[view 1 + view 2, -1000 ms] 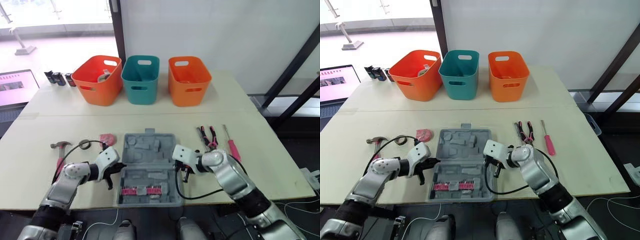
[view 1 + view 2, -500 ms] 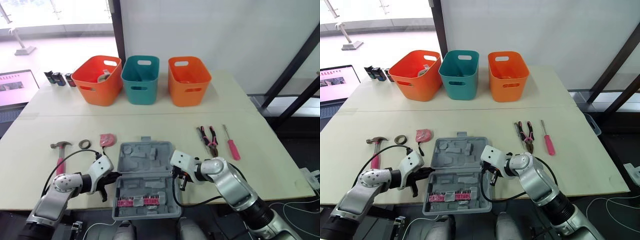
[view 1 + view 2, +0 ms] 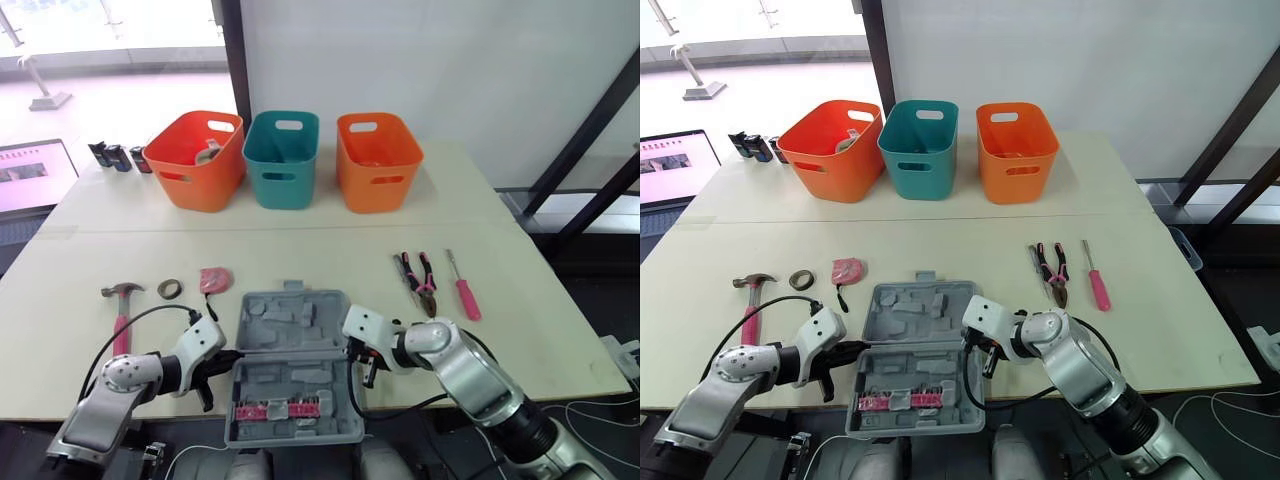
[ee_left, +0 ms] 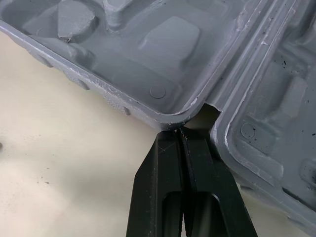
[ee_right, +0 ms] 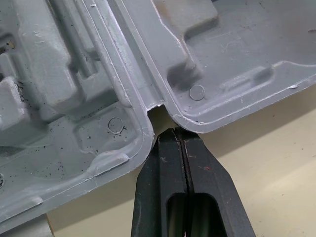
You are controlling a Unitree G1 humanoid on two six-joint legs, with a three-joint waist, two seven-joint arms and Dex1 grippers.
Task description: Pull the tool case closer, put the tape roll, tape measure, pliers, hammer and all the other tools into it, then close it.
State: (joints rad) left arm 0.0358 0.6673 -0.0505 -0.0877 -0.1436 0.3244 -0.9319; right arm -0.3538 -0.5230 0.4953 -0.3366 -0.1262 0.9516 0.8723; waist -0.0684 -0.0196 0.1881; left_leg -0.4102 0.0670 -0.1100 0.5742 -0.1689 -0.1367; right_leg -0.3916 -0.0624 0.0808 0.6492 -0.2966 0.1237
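Tool case: the grey tool case (image 3: 295, 370) lies open and flat at the near edge of the bench (image 3: 540, 330), its near half apparently hanging a little past that edge, with a pink strip of bits in it.
Left end effector: the left end effector (image 4: 178, 132) has its fingers pressed together, tips set into the notch on the left side where the two halves meet.
Right end effector: the right end effector (image 5: 180, 132) is likewise pressed together, tips at the matching notch on the right side.
Change: over the last second the case has slid nearer, both arms drawing back with it; the bins hold their place, so the case moved, not the camera.
Meaning: the pull looks about done; going further risks tipping the case off the edge. Loading seems next.
Left tools: hammer (image 3: 121, 300), tape roll (image 3: 170, 288) and red tape measure (image 3: 214, 279) lie just beyond the case's far-left corner, untouched.
Right tools: pliers (image 3: 417, 277) and a pink screwdriver (image 3: 463, 290) lie to the far right of it.
Far row: an orange bin (image 3: 197, 158), a teal bin (image 3: 281, 158) and a second orange bin (image 3: 377, 160) stand well apart from the case.
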